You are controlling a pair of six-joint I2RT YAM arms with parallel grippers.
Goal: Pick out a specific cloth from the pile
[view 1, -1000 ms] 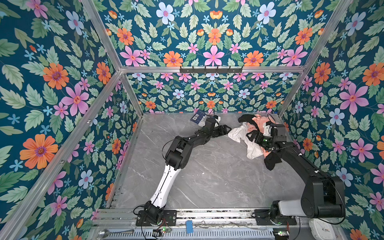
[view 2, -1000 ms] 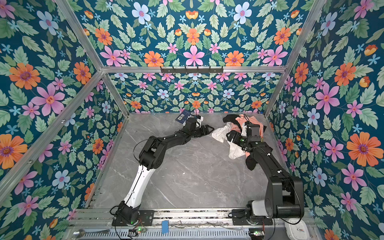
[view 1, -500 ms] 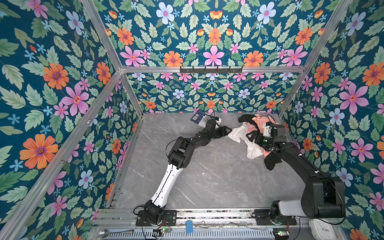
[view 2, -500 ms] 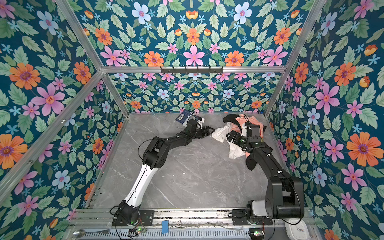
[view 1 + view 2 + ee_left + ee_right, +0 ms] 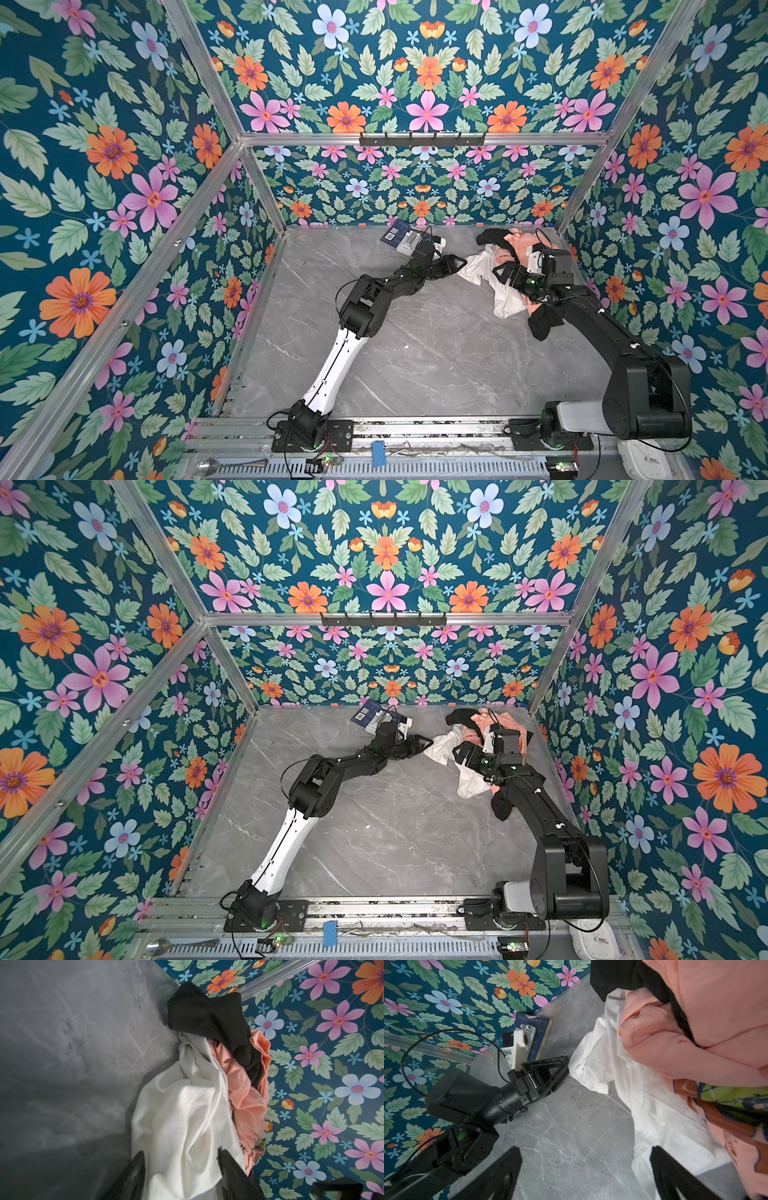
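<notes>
Two L jaws closer vs before, astride cloth (image 5: 182, 1118) edge.

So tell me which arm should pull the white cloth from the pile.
Left. The left tool sits astride the wrinkly white fabric garment at its free edge; the right tool hangs wide open, half over bare grey tabletop.

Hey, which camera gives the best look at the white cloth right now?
The left wrist view: the white cloth fills the middle, folds clear, lying between the fingers of the left gripper. The right wrist view shows its hemmed edge. In both top views it is small, partly behind the right arm.
</notes>
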